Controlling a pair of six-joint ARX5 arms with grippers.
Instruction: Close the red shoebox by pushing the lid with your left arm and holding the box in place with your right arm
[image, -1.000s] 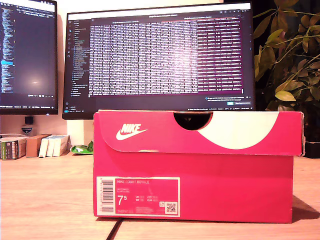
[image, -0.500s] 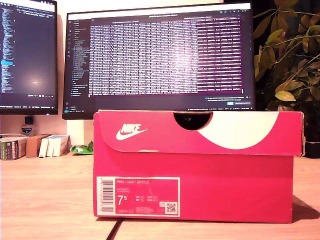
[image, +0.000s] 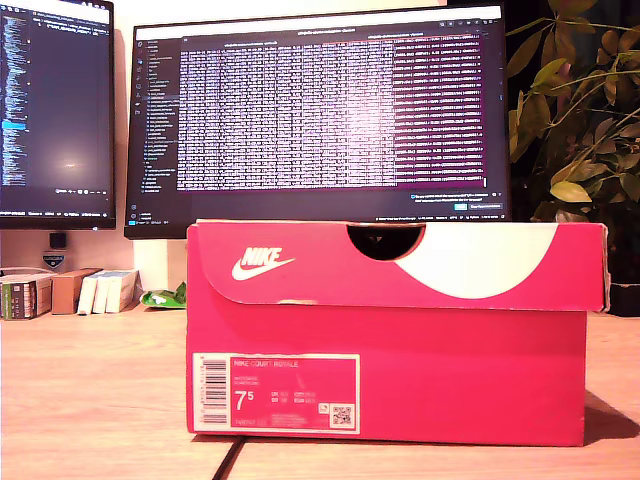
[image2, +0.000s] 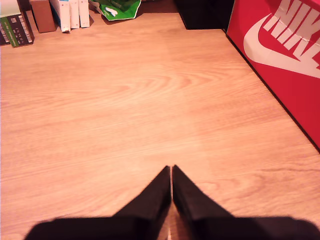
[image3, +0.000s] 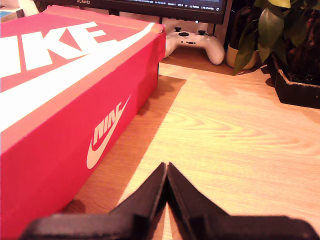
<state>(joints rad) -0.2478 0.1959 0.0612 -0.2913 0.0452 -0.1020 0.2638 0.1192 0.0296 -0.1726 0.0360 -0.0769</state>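
Note:
The red shoebox (image: 390, 375) stands on the wooden table in the middle of the exterior view, its lid (image: 300, 262) lying down flat over the top. No arm shows in the exterior view. My first gripper (image2: 171, 170) is shut and empty over bare wood, with the shoebox (image2: 280, 55) well off to one side and not touched. My second gripper (image3: 166, 167) is also shut and empty, hovering over the table just beside the shoebox's long wall (image3: 90, 135), clear of it.
Two monitors (image: 320, 120) stand behind the box. Small boxes and books (image2: 45, 15) and a green packet (image2: 117, 9) lie at the table's back. A white game controller (image3: 197, 44) and a potted plant (image3: 295, 55) sit beyond the second gripper.

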